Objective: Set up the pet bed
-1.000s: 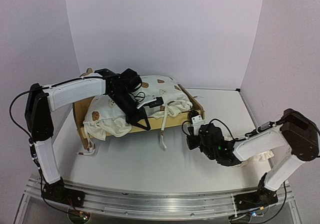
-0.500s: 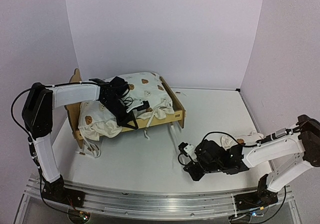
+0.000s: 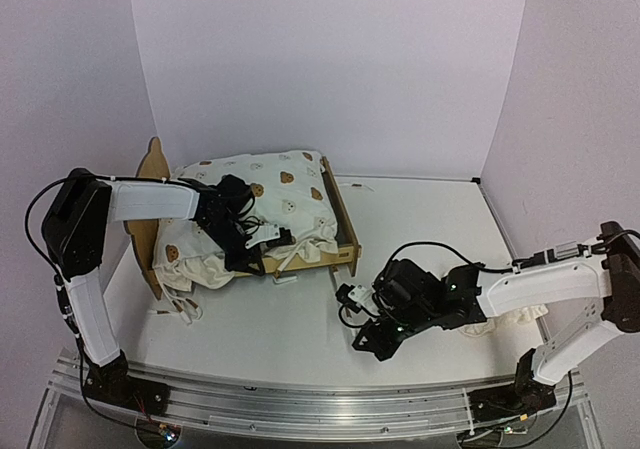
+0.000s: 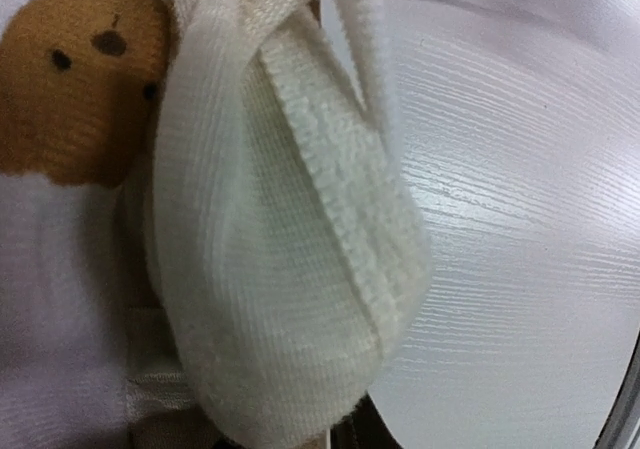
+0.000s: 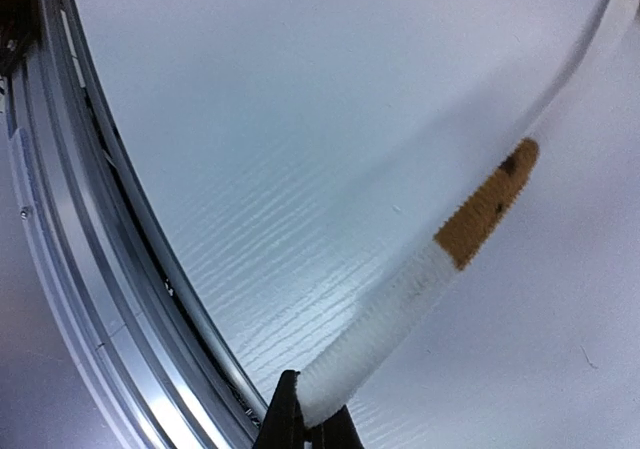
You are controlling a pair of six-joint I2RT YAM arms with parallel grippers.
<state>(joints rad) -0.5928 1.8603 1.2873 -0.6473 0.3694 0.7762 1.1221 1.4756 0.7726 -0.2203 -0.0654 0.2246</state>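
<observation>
The pet bed [image 3: 346, 231], a light plywood frame with an eared headboard [image 3: 152, 161], stands at the left of the table. A cream bear-print cushion [image 3: 285, 189] is heaped on it and hides the base. My left gripper [image 3: 262, 254] is at the cushion's front edge. In the left wrist view a folded cushion edge [image 4: 270, 269] bulges out of the left gripper [image 4: 345, 434] and hides its jaws. My right gripper [image 3: 365, 344] is low near the table's front, shut on a cream strap [image 5: 400, 319] with a brown patch.
A small cream pillow [image 3: 510, 319] lies behind the right forearm at the right. The metal rail [image 5: 90, 269] at the table's front edge runs close beside the right gripper [image 5: 305, 424]. Cushion ties [image 3: 185, 307] trail onto the table [image 3: 430, 229] at the bed's left corner.
The bed has slid left and swung round with the left gripper on the cushion. The right gripper has come down and left toward the front edge, strap in its jaws.
</observation>
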